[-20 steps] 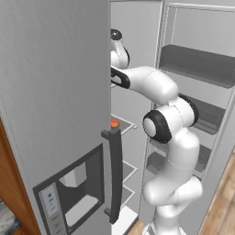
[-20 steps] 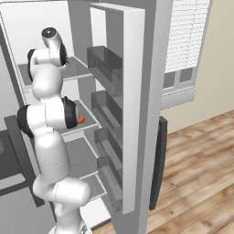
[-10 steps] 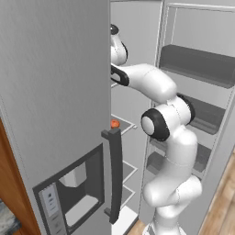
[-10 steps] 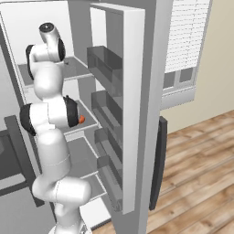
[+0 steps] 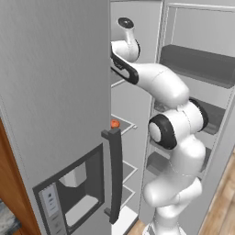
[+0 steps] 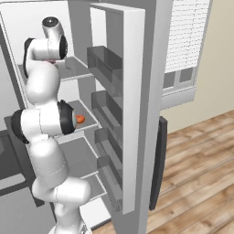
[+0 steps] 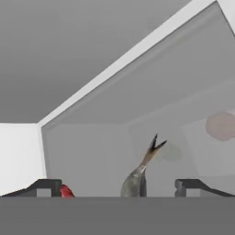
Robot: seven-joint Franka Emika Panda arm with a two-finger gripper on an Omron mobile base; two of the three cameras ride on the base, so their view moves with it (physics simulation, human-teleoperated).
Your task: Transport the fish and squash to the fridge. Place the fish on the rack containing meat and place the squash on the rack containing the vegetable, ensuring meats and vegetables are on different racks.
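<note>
The gripper stands apart over the fish on the fridge shelf — probably light, slippery; grip mid-body.

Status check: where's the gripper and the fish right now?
Gripper open inside fridge. Fish between the fingertips. Squash on a lower rack.

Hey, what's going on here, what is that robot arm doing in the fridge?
The white arm reaches into the open fridge at an upper shelf. In the hand view, the fish lies between the gripper fingertips, tail pointing into the compartment, and something red sits beside one fingertip. The fish is not gripped. The squash already rests on a lower rack.
</note>
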